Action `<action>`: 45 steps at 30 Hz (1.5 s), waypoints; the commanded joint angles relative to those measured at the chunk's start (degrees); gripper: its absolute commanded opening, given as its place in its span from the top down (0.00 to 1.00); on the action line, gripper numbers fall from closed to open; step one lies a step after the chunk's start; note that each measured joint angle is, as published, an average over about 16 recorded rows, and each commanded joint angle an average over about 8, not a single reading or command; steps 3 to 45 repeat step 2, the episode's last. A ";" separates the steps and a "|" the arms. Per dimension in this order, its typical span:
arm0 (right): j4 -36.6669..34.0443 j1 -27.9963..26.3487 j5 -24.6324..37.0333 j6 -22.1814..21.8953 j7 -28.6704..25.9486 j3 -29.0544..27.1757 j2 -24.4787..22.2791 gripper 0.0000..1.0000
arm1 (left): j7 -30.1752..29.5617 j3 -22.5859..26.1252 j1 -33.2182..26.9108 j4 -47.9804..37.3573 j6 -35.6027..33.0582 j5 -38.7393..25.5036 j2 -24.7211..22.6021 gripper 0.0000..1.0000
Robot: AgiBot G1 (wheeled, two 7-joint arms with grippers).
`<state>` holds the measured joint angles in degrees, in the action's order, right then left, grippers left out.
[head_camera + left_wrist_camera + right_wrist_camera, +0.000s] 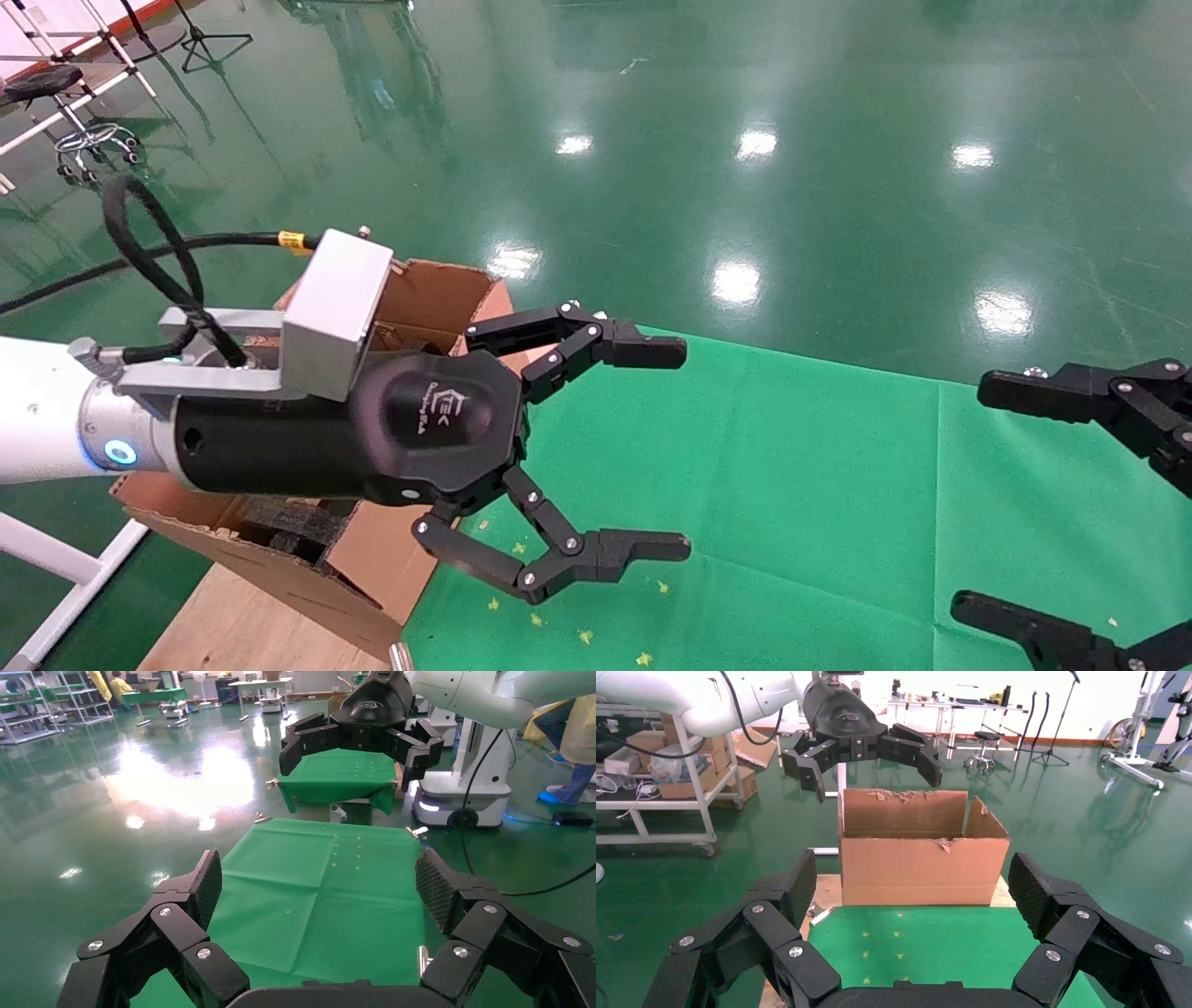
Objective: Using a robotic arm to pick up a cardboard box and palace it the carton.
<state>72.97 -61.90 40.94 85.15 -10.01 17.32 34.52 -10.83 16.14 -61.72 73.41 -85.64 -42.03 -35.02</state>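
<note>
At the far left of the head view the robotic arm (56, 419) reaches in, white at the joint, black at the wrist, with a silver camera block (337, 298) and a black cable (149, 256) looping above it. Behind and under that wrist stands the carton (438, 289), its flaps torn and dark foam (289, 527) showing inside near its lower corner. The carton rests on a wooden board (233, 624) at the left end of the green cloth (819, 485). In the right wrist view the carton (923, 860) stands upright and open-topped, with ragged edges.

The left gripper (675, 447) hangs in the air just right of the carton, above the left part of the cloth. Its jaws are spread wide and nothing lies between them; the left wrist view shows only bare green cloth (316, 888) between its fingers (207, 885). In the right wrist view the same left gripper (873, 769) hovers above the carton's open top.

Small yellow specks (559, 624) are scattered on the cloth below the left gripper.

At the far right the right gripper (968, 503) hangs over the right part of the cloth, well apart from the left one, its jaws also spread wide and holding nothing.

No cardboard box apart from the carton can be made out in any of the views; whether one lies inside the carton cannot be told.
</note>
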 commanded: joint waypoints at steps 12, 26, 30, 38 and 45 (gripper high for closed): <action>0.00 0.00 0.00 0.00 0.00 0.00 0.00 0.00 | 0.00 0.00 0.00 0.00 0.00 0.00 0.00 0.00; 0.00 0.00 0.00 0.00 0.00 0.00 0.00 0.00 | 0.00 0.00 0.00 0.00 0.00 0.00 0.00 0.00; 0.00 0.00 0.00 0.00 0.00 0.00 0.00 0.00 | 0.00 0.00 0.00 0.00 0.00 0.00 0.00 0.00; 0.00 0.00 0.00 0.00 0.00 0.00 0.00 0.00 | 0.00 0.00 0.00 0.00 0.00 0.00 0.00 0.00; 0.00 0.00 0.00 0.00 0.00 0.00 0.00 0.00 | 0.00 0.00 0.00 0.00 0.00 0.00 0.00 0.00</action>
